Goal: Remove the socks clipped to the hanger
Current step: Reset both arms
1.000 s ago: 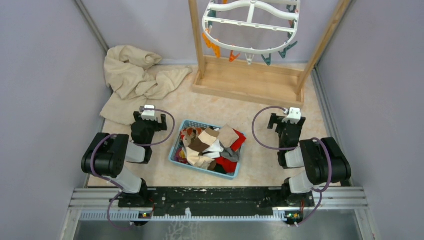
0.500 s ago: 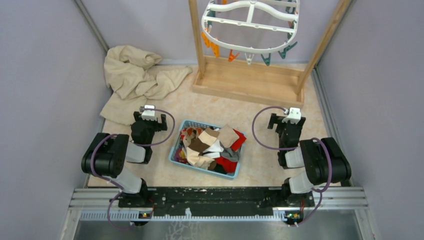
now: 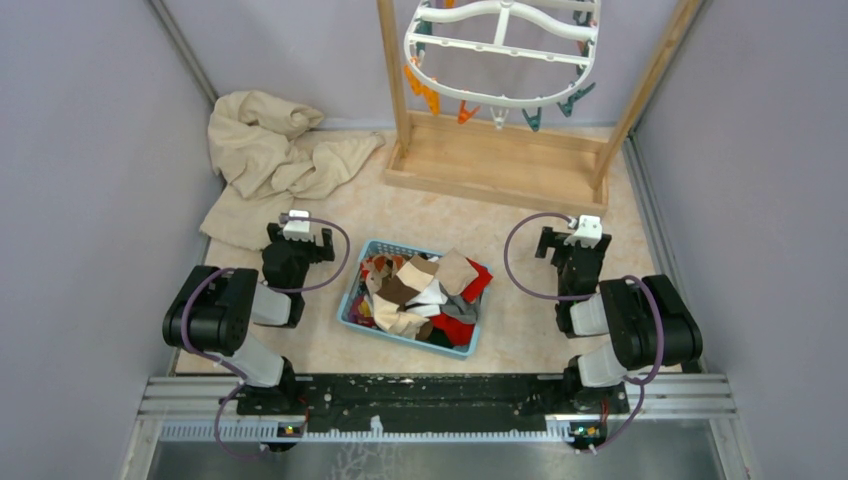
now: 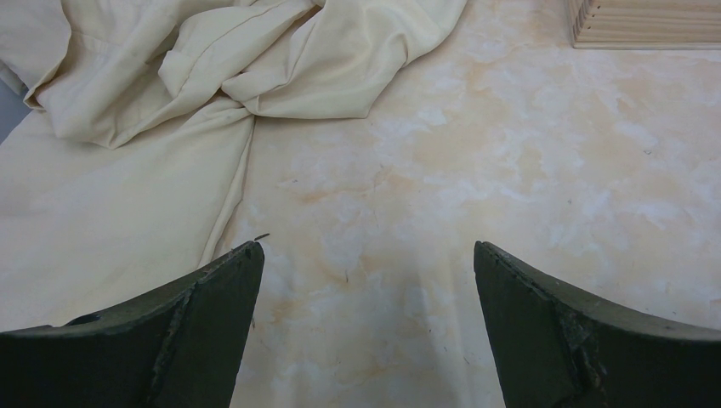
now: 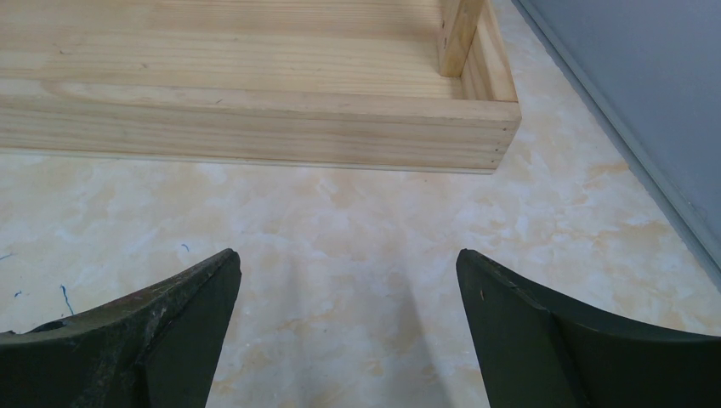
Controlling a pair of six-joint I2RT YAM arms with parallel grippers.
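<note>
Cream desk (image 3: 520,215) fills the grey-walled room, with a wooden rack (image 3: 495,165) at its far edge and a beige cloth (image 3: 265,150) in the far left corner. The white hanger (image 3: 497,100) shows only bare clips, and a blue basket (image 3: 352,300) by the near edge holds the socks (image 3: 425,290), so the job looks done. On either side of it, the left hand (image 4: 367,246) and right hand (image 5: 349,253) sit wide open, holding nothing; next they need only rest.

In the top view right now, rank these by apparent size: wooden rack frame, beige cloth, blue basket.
1. Wooden rack frame, though its posts rise toward the camera.
2. Beige cloth.
3. Blue basket.
</note>
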